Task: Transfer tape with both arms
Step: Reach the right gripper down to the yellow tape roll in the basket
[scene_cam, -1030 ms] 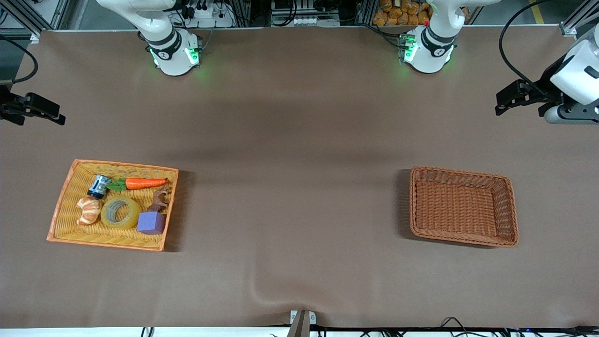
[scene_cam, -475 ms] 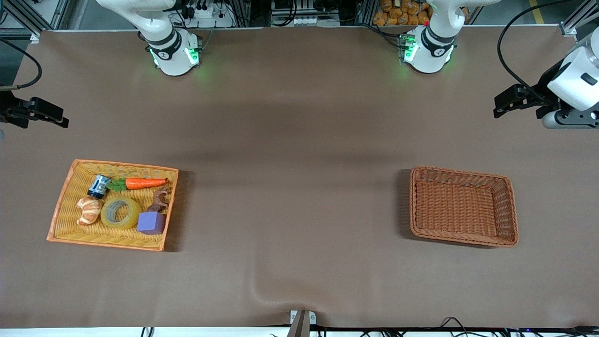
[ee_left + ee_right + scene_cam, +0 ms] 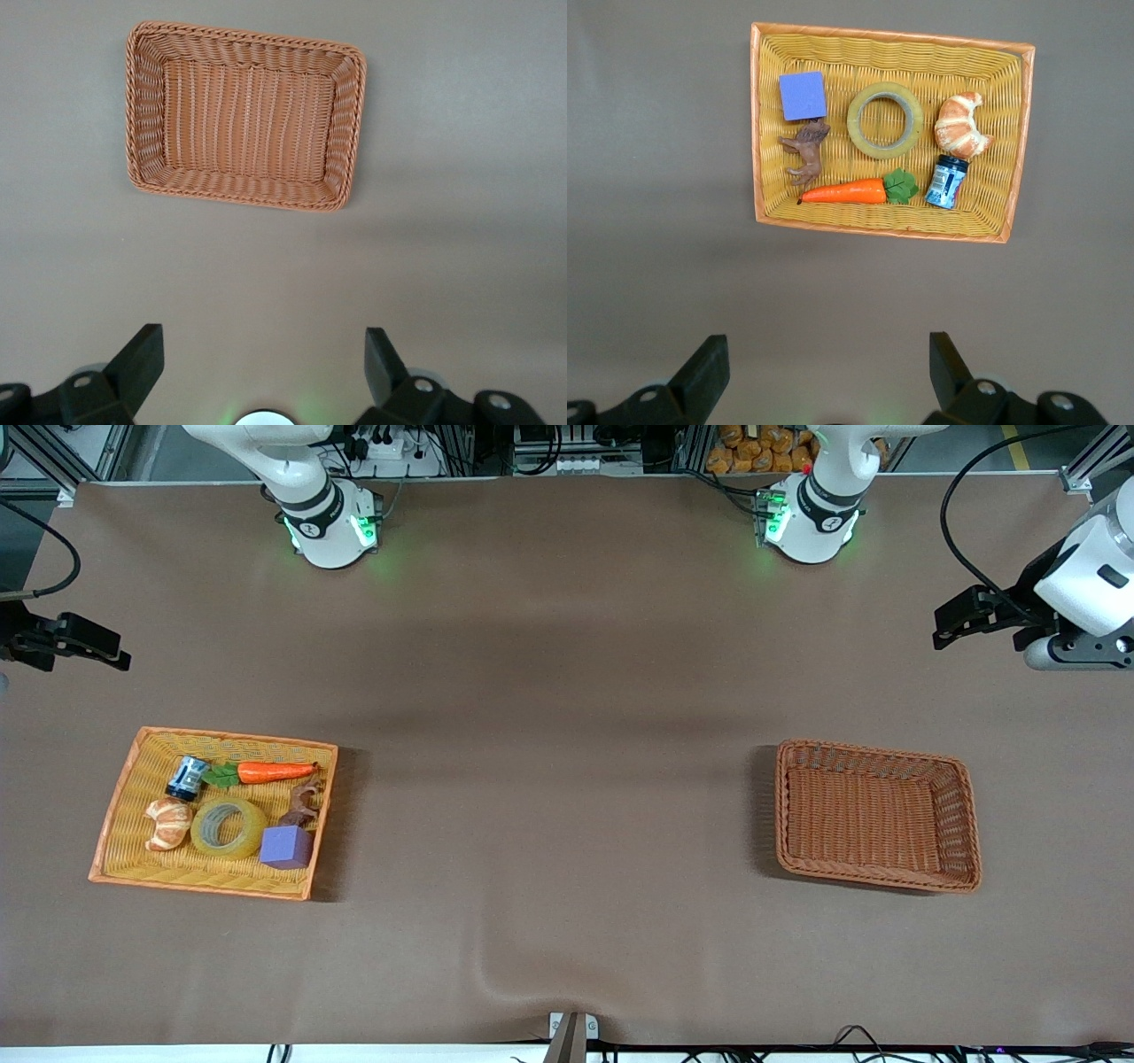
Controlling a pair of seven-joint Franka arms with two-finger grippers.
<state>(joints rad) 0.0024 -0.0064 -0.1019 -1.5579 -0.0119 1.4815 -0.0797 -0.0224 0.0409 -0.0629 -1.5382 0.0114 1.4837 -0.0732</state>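
Tape [image 3: 228, 827] lies in yellow basket [image 3: 124, 781]; both hands apparently open.

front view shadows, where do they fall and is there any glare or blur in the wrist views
Front view: the yellow basket and the brown basket each cast a dark shadow on one side, and green glow spills from the arm bases. Left wrist view: even light, brown basket sharp. Right wrist view: the tape is sharp, no glare.

I worked in a robotics lab: aluminium framing [image 3: 1094, 460], cables [image 3: 966, 505] and power strips [image 3: 576, 465] lined the frame's top.
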